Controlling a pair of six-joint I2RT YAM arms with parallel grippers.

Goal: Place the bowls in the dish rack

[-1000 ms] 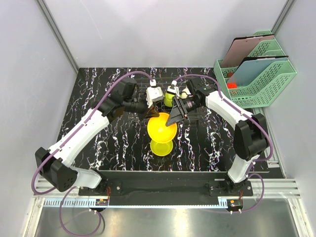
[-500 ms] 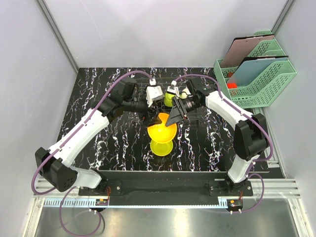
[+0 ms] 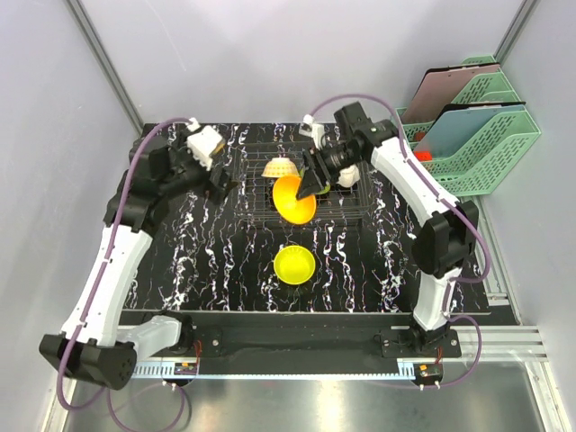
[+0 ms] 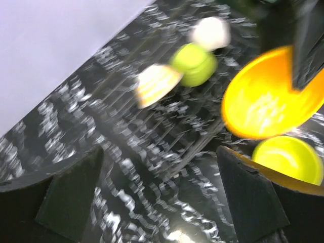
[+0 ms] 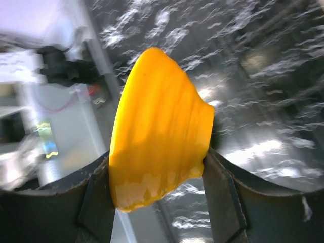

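My right gripper is shut on the orange bowl and holds it tilted on edge over the wire dish rack. The right wrist view shows that bowl pinched between both fingers. In the rack lie a cream bowl with an orange rim, a lime green bowl and a white bowl. A yellow bowl sits upright on the table in front of the rack. My left gripper stands open and holds nothing, left of the rack; its wrist view looks toward the orange bowl.
Green mesh file trays holding flat folders stand at the back right, on the black marbled tabletop. Grey walls close in the left, back and right sides. The right arm reaches across the rack's right end.
My left gripper opened, let go of the orange bowl and drew back to the left. The right gripper carried the orange bowl away from the yellow one and back over the rack.
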